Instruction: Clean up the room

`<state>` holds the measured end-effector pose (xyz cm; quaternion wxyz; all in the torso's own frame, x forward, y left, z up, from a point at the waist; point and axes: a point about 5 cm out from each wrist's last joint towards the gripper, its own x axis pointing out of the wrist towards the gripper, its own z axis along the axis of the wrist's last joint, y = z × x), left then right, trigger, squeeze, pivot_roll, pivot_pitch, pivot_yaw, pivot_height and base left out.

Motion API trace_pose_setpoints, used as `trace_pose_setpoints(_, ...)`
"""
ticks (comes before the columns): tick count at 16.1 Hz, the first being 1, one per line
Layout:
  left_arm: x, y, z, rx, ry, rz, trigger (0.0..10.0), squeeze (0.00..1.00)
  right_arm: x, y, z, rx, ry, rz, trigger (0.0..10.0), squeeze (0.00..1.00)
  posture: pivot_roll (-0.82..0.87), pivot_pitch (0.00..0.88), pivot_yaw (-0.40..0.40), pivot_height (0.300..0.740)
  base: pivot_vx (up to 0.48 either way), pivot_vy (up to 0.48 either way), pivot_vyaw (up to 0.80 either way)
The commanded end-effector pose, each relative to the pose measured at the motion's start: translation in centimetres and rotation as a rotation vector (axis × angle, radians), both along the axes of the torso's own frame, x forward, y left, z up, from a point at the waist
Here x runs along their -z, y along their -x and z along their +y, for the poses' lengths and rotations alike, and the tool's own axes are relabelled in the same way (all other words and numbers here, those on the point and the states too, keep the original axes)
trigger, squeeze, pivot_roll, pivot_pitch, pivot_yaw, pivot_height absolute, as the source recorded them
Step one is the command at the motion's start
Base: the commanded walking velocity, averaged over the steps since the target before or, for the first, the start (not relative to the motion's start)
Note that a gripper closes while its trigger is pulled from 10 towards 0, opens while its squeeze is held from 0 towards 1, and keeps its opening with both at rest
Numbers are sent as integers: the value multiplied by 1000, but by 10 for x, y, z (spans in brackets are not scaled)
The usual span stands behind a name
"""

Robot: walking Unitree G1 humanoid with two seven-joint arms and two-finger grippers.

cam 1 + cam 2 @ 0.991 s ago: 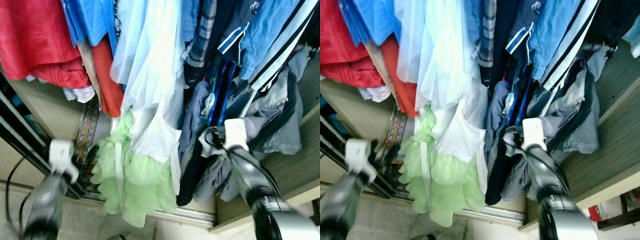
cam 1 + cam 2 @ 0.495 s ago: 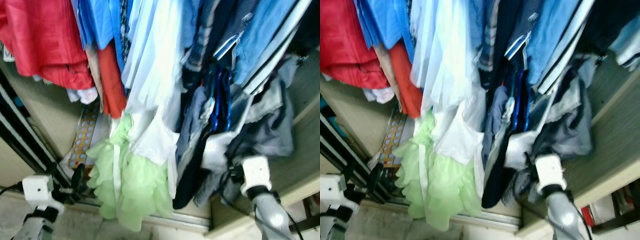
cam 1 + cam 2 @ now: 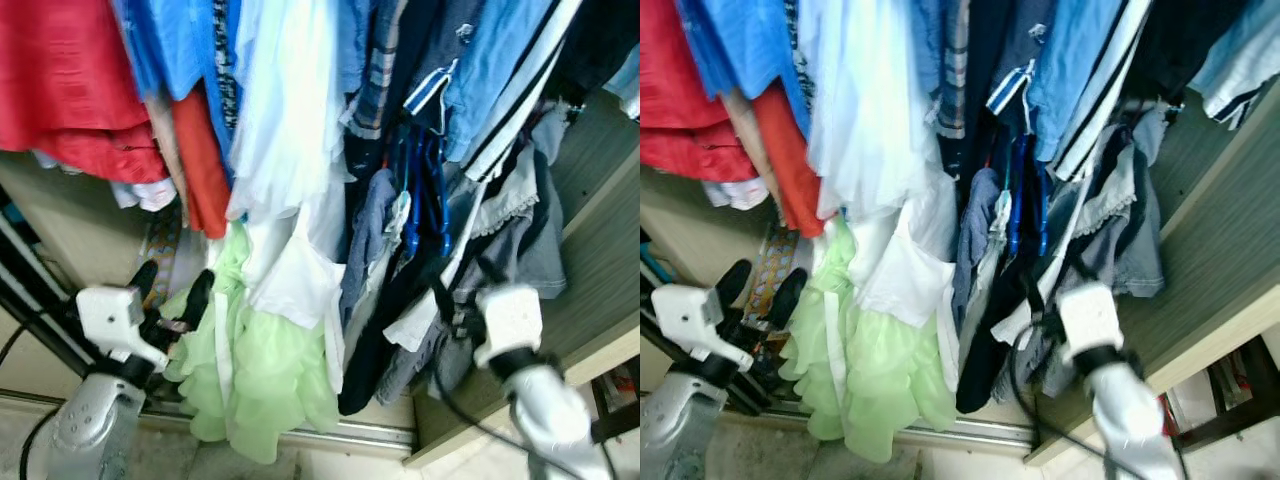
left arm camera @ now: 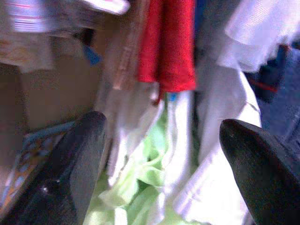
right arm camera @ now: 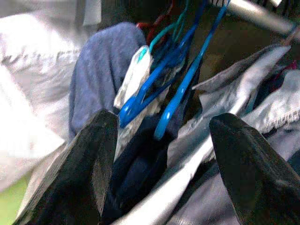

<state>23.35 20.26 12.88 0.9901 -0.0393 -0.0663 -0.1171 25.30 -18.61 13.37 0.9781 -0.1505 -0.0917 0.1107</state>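
Left gripper (image 3: pixel 172 300) spread wide, empty, just left of frilly pale-green dress (image 3: pixel 262 375). Right gripper (image 5: pixel 161 164) spread wide, empty, in front of grey hanging clothes (image 3: pixel 520 235) near blue plastic hangers (image 5: pixel 173 75) on right.

The red garment (image 3: pixel 70 90) and blue shirts (image 3: pixel 175 45) are cut off at the frame's top; the right gripper (image 3: pixel 455 300) is in front of grey clothes (image 3: pixel 520 230).

Open wardrobe (image 3: pixel 600 250) with grey wood-grain side panel, metal sliding-door track (image 3: pixel 340 435), pale floor (image 3: pixel 300 465)
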Motion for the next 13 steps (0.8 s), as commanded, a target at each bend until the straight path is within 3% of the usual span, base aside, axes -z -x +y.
trace_pose_setpoints(1,-4,0,-8,49,13,28,10000,0,-15,-8,1,-27,1,-10,10000,0,-29,80,-56,740,0,0,0)
trace_pose_setpoints(3,-1,2,-11,39,3,20,10000,0,-13,-10,-2,56,23,-33,10000,0,-13,67,-58,740,0,0,0)
trace_pose_setpoints(4,5,9,-12,1,28,19,10000,0,-11,-7,-3,107,-78,-40,10000,0,-17,62,-59,740,0,0,0)
trace_pose_setpoints(5,11,15,-14,-12,39,28,10000,0,-8,-4,-5,128,-43,-36,10000,0,-23,59,-65,740,0,0,0)
trace_pose_setpoints(6,18,20,-15,-23,46,54,10000,0,-3,0,-6,143,-4,-26,10000,0,-21,49,-68,740,0,0,0)
trace_pose_setpoints(8,34,30,-16,-30,-2,109,10000,0,11,7,-11,233,-57,46,10000,0,-24,33,-54,740,0,0,0)
trace_pose_setpoints(11,53,32,-8,-59,-51,161,10000,0,33,20,-22,329,-43,77,10000,0,-30,0,-32,740,0,0,0)
trace_pose_setpoints(13,56,20,-1,-106,-37,177,10000,0,40,20,-22,331,-34,93,10000,0,-24,0,-34,740,0,0,0)
